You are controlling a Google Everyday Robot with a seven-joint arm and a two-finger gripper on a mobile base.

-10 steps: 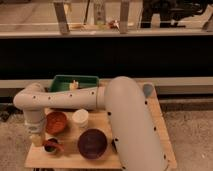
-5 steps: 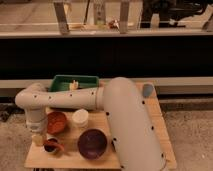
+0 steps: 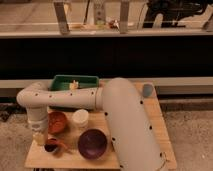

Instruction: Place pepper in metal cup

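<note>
Arm (image 3: 120, 120) reached from lower right across the table (image 3: 155, 125), elbowed at the left and dropped straight down at the front-left corner. Gripper (image 3: 41, 137) hung just above the cup (image 3: 50, 146), at its left rim; couldn't tell whether it was open, closed or holding anything. Cup sat near the front-left table edge, dark inside. Pepper (image 3: 61, 145) was over the top of the cup, sticking out to the right. Orange bowl (image 3: 57, 121) was right behind the cup, next to the arm's vertical link. White cup (image 3: 80, 118) stood right of the orange bowl. Purple bowl (image 3: 92, 143) was at the front, right of the pepper, apart from it. Green tray (image 3: 75, 82) sat at the back, partly hidden by the arm.
</note>
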